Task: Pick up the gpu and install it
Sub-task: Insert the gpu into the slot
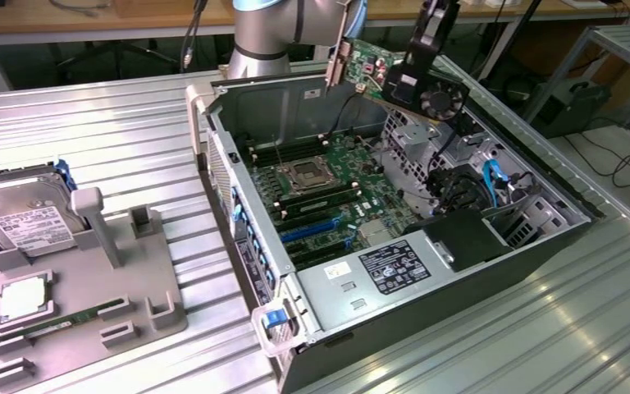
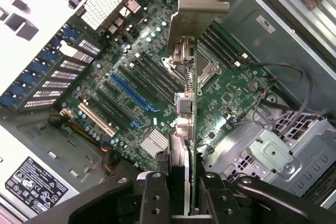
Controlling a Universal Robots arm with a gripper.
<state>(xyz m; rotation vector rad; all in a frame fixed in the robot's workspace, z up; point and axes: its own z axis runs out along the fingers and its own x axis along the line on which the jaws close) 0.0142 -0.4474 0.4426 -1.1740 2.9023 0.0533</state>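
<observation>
My gripper [image 1: 417,61] is shut on the gpu [image 1: 386,70], a green-and-dark card with a round black fan [image 1: 442,100] and a silver end bracket [image 1: 340,59]. It hangs tilted in the air above the far end of the open computer case [image 1: 252,271]. In the wrist view the gpu [image 2: 192,103] stands edge-on between my fingers [image 2: 154,199], its bracket [image 2: 198,14] pointing away from the camera. Below it lies the green motherboard [image 2: 231,98] with a long blue slot [image 2: 131,90] and black slots beside it. The card touches nothing in the case.
A grey holder tray [image 1: 140,287] on the exterior view's left carries a silver hard drive [image 1: 25,222], a square chip [image 1: 25,297] and a green memory stick [image 1: 58,322]. Inside the case are the power supply [image 1: 403,263], loose cables [image 1: 490,185] and a drive cage [image 2: 273,153].
</observation>
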